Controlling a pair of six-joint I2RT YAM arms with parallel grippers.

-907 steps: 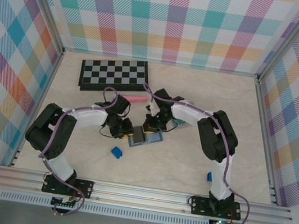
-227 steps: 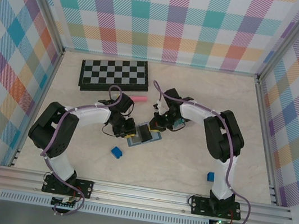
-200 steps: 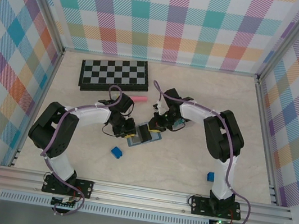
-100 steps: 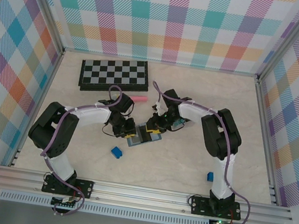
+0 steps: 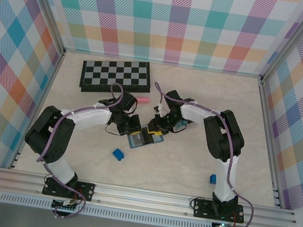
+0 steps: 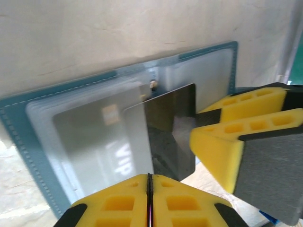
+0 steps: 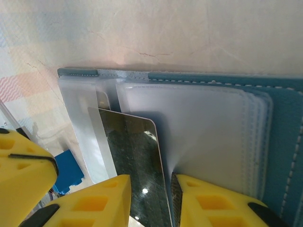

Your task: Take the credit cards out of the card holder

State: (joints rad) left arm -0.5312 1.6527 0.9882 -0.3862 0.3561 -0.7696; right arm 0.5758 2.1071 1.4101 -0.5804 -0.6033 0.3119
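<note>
Right claw point(image 7: 150, 191): parted a little, straddling the near end of a dark card point(image 7: 135, 151) leaning across the gap. Released rather than clenched, judging by a gap wider than any card edge. Just past the tips, one side of the card still partly behind a frosted sleeve point(image 7: 203, 127) of the card holder point(image 7: 281, 142), spread open and flat on the table point(image 7: 165, 28) directly ahead of the pads. Probably left so for a fresh bite, or for sliding the card fully free.

Left claw point(image 6: 148, 191): clenched, pads meeting in a hairline seam. Cannot tell whether pinching a thin sleeve or nothing at all. Poised at the holder's edge, facing the right claw across the dark card. Likely posted there to steady the holder against the pull.

Left wrist adds a second, pale grey card point(image 6: 94, 137) lettered VIP, inside its sleeve just left of the dark one, and the right claw's two pads flanking the dark card's edge from the side. Right wrist adds the card's rounded corner against the frosted sleeve, and a small blue block point(image 7: 68, 170) off to the left of its own pads. From above: both claws meeting over the holder, with a chessboard point(image 5: 116, 74) well beyond them.
</note>
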